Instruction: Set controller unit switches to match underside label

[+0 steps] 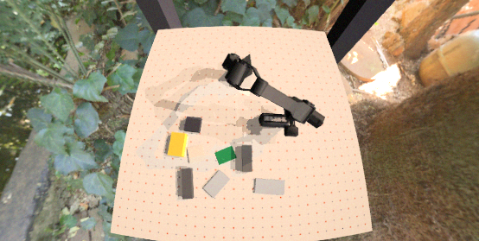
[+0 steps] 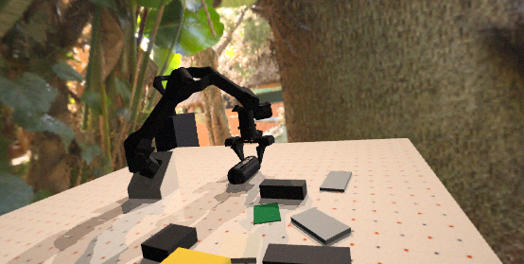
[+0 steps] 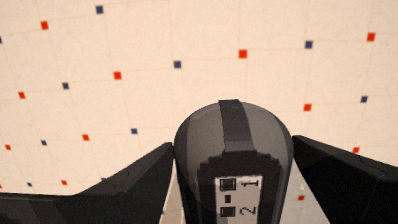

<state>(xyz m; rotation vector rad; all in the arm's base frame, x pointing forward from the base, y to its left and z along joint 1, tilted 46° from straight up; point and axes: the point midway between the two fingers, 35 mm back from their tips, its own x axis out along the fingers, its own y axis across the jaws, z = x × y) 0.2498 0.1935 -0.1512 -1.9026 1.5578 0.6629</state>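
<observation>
The dark, rounded controller unit (image 1: 271,120) (image 2: 242,171) (image 3: 202,132) lies on the bench, label side up. The label (image 3: 252,197) faces the wrist camera: squares 1 and 2 look filled, and the rest are below that view's edge. The rocker switches are on the hidden lower side, so their settings do not show. My gripper (image 2: 251,163) (image 3: 232,146) points down over the unit, its fingertips against both long sides near the number 1 end. It is shut on the unit, fingers wide apart.
A dark block (image 1: 244,158) (image 2: 283,189) stands nearest the unit, beside a green plate (image 1: 226,155) (image 2: 267,213). Grey plates (image 1: 269,186) (image 1: 216,183) lie beyond. A yellow block (image 1: 177,144) and other dark blocks (image 1: 193,124) (image 1: 186,183) stand farther left in the top view.
</observation>
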